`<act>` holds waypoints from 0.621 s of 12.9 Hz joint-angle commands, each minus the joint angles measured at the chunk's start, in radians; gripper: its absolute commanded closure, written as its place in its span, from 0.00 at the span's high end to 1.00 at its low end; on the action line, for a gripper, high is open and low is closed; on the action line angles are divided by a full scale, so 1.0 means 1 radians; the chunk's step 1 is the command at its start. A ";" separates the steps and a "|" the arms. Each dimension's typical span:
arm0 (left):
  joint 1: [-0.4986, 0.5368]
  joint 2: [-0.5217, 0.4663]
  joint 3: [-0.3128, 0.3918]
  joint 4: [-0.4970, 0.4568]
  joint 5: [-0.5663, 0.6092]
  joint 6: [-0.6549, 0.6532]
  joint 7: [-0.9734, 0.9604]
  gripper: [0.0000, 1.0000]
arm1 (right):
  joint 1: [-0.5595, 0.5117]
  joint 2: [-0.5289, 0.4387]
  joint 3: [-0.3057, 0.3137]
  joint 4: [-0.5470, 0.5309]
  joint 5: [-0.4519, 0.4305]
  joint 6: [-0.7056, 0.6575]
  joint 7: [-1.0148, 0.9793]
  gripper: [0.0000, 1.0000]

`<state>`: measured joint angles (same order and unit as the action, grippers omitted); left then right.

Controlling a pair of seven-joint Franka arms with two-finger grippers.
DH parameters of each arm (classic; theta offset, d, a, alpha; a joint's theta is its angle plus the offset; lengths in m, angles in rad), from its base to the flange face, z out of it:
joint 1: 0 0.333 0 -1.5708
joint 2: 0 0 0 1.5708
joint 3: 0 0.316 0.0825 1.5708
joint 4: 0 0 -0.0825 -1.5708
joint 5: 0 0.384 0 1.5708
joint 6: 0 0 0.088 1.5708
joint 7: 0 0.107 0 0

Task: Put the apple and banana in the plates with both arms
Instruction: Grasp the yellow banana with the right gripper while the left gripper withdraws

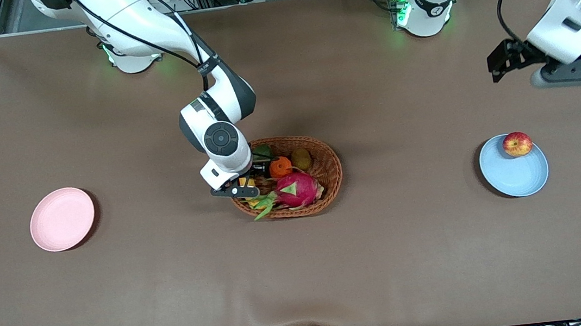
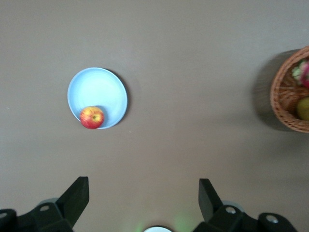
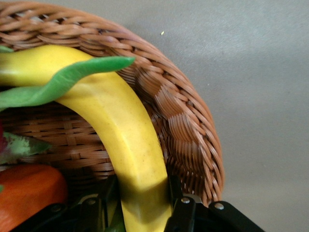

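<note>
The red-and-yellow apple (image 1: 517, 144) lies on the light blue plate (image 1: 513, 176) at its rim, toward the left arm's end of the table; the left wrist view shows the apple (image 2: 91, 117) and the plate (image 2: 99, 89) too. My left gripper (image 1: 501, 65) hangs open and empty (image 2: 142, 191) in the air over bare table beside that plate. My right gripper (image 1: 241, 189) is down in the wicker basket (image 1: 327, 172), shut on the yellow banana (image 3: 125, 130), which lies along the basket's wall. The pale pink plate (image 1: 61, 218) is empty toward the right arm's end.
The basket also holds a magenta dragon fruit (image 1: 296, 189), an orange (image 1: 280, 167) and a brownish-green fruit (image 1: 301, 158). A green dragon-fruit leaf (image 3: 67, 79) lies across the banana. The basket's edge shows in the left wrist view (image 2: 285, 96).
</note>
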<state>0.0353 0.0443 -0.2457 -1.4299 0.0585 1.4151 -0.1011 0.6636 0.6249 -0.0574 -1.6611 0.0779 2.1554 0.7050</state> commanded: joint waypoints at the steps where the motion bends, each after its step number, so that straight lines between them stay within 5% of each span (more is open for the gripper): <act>1: -0.105 -0.079 0.158 -0.082 -0.058 0.014 -0.009 1.00 | -0.010 -0.027 -0.007 0.107 -0.010 -0.183 0.016 0.00; 6: -0.147 -0.220 0.218 -0.277 -0.060 0.071 -0.011 1.00 | -0.047 -0.134 -0.007 0.132 -0.003 -0.366 0.004 0.00; 8: -0.141 -0.221 0.227 -0.273 -0.057 0.071 0.004 1.00 | -0.073 -0.183 -0.007 0.132 -0.003 -0.425 0.004 0.00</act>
<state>-0.1005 -0.1291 -0.0370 -1.6514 0.0096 1.4599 -0.1011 0.6245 0.5029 -0.0760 -1.5155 0.0779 1.7795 0.7049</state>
